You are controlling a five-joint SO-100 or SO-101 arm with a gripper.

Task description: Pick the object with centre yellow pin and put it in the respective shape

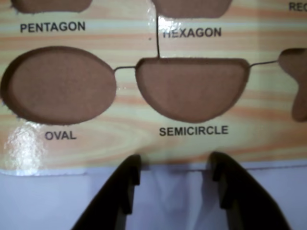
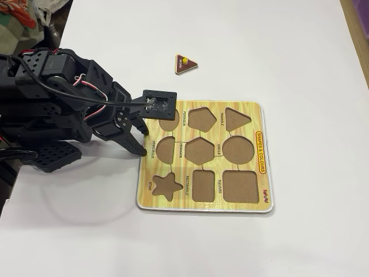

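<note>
The object with centre yellow pin (image 2: pixel 185 63), a small maroon triangle with a pale rim, lies flat on the white table beyond the board's far edge. It does not show in the wrist view. The triangle recess (image 2: pixel 237 118) is in the top right corner of the yellow puzzle board (image 2: pixel 173 201) in the fixed view. My gripper (image 2: pixel 140 142) hangs over the board's left edge, far from the piece. In the wrist view the gripper (image 1: pixel 175 165) stands open with nothing between its black fingers (image 1: pixel 125 184), just short of the board (image 1: pixel 144 139).
The wrist view shows empty oval (image 1: pixel 60 85) and semicircle (image 1: pixel 192 88) recesses ahead of the fingers. In the fixed view all the other recesses on the board are empty too. The arm's body (image 2: pixel 46 98) fills the left side. Clutter (image 2: pixel 23 17) sits at the top left corner.
</note>
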